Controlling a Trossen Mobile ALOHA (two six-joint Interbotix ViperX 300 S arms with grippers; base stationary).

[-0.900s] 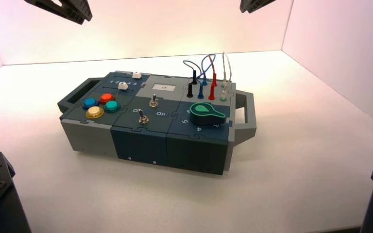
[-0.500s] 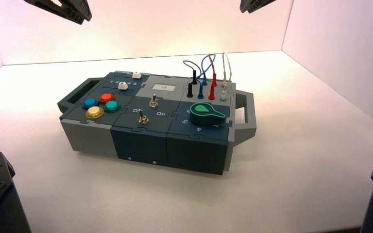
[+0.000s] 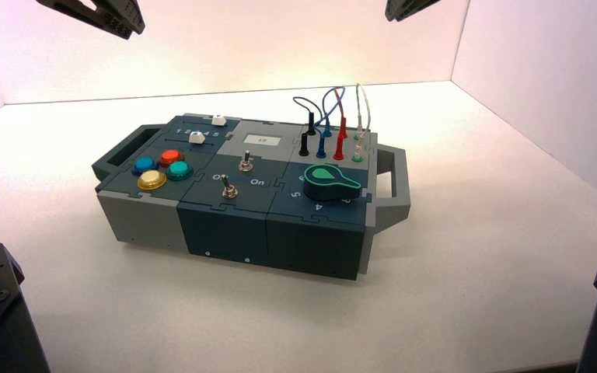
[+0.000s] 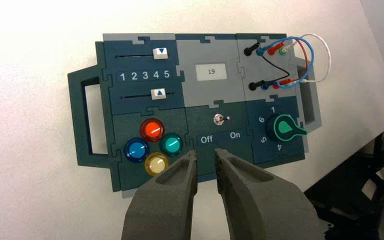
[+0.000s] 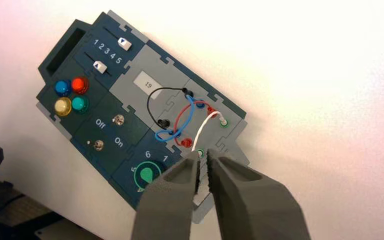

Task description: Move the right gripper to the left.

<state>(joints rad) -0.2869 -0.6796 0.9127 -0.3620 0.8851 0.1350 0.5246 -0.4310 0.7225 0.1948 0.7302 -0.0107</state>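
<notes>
Hovering: the right gripper [image 3: 410, 8] is hanging high above the far right of the box [image 3: 225, 221], only its tip showing at the top edge of the high view.
Fingers: the right wrist view is showing them [image 5: 172, 192] drawn nearly together, a thin gap between, clamping nothing.
Beneath it: the wires [image 5: 180, 122] and the green knob [image 5: 146, 175] are lying well below.
Step in hand: the leftward travel is probably only beginning, since little of the gripper is in sight.
Next move: it is calling for a level sideways sweep toward the left gripper [image 3: 113, 15], stopping short of it.
Left gripper: it is waiting high on the left, fingers slightly apart.
</notes>
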